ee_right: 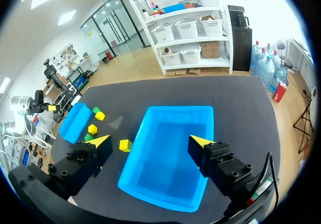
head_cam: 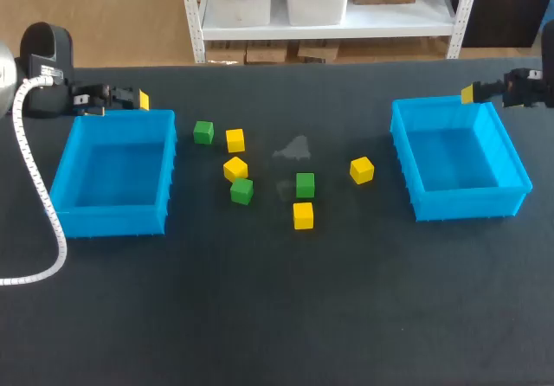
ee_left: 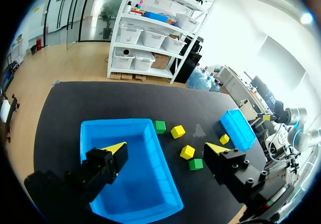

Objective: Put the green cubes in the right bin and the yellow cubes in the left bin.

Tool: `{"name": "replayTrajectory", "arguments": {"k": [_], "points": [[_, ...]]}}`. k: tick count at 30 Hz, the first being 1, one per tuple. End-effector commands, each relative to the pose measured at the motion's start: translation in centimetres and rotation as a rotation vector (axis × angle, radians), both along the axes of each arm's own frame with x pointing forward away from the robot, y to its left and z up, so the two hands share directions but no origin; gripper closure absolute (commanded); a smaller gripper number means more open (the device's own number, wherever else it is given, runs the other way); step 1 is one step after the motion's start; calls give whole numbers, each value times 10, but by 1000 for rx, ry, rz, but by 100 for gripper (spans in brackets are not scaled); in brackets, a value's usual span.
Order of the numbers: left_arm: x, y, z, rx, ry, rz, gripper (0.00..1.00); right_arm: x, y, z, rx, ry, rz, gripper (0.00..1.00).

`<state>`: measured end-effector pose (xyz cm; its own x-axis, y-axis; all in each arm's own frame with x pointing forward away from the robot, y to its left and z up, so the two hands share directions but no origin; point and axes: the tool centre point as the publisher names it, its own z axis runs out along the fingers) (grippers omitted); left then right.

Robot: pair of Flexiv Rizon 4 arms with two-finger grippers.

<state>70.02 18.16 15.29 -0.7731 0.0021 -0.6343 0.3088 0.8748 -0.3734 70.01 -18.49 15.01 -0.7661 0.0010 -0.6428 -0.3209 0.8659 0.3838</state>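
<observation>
- The table has a dark, matte top, with a pale smudge near its middle.
- The left bin is a bright blue, open, rectangular box of smooth plastic. Fine ridges run along the foot of its front wall, and nothing lies inside it.
- The right bin has the same shape and material and also holds nothing.
- All seven cubes are small, sharp-edged blocks with plain faces, lying on the table between the two bins.
- The far green cube sits just beside the far yellow cube, close to the left bin's far corner.
- The tilted yellow cube is turned at an angle, and the near green cube almost touches it.
- The middle green cube stands just behind the front yellow cube.
- The lone yellow cube lies apart from the others, nearest the right bin.
- The left gripper hangs at the far edge of the left bin. Its blocky black fingers end in yellow wedge tips, spread wide with nothing between them.
- The right gripper hangs at the far edge of the right bin. Its fingers are equally wide apart and hold nothing.
- A white ribbed cable curves down beside the left bin.
</observation>
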Motion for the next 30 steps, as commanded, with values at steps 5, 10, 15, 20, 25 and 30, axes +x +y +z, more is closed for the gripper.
{"name": "replayTrajectory", "arguments": {"k": [5,10,15,20,25,30], "points": [[-1,2,-2,-10,-7,-6,0,0,0,0,0,0,1,0],[-1,2,-2,-10,-7,-6,0,0,0,0,0,0,1,0],[-1,2,-2,-10,-7,-6,0,0,0,0,0,0,1,0],[-1,2,-2,-10,-7,-6,0,0,0,0,0,0,1,0],[-1,2,-2,-10,-7,-6,0,2,3,1,-10,6,11,0],[-1,2,-2,-10,-7,-6,0,17,25,10,-93,-1,82,0]]}}
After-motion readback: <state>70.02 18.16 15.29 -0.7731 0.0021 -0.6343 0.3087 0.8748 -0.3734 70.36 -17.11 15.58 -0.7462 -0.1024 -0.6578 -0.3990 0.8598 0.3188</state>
